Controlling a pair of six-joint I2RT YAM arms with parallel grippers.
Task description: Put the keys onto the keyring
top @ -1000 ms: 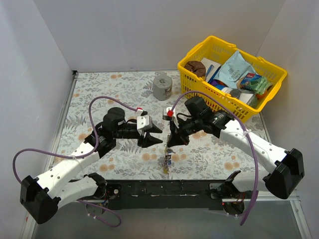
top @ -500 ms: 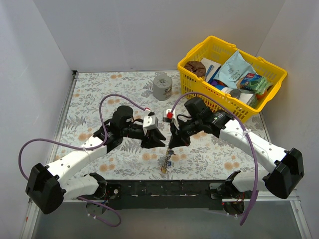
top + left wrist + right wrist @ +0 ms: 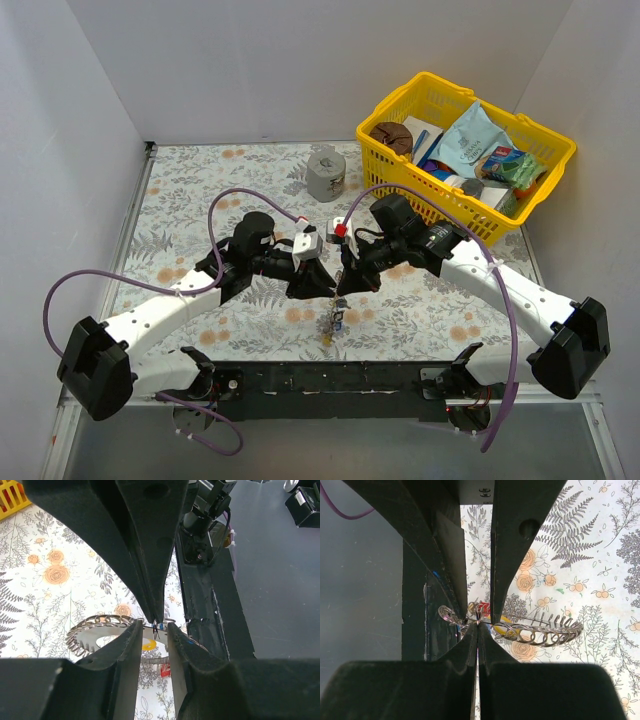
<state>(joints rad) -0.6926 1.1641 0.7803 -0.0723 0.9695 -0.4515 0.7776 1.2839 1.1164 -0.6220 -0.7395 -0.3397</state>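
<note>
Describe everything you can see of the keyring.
The keyring is a large grey metal ring: shiny coiled ridges round a wide hole. It is held up near upright over the table, with yellow and red keys showing at its hole. The right end effector is shut on its rim; the left end effector straddles that spot, jaws apart, contact unclear.

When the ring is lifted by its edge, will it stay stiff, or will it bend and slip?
The ring looks like coiled wire, so probably light and slightly springy, not rigid. The right hand pinches only a thin edge, so it may swivel or slip. The yellow key by it is tiny and would likely swing if attached.
</note>
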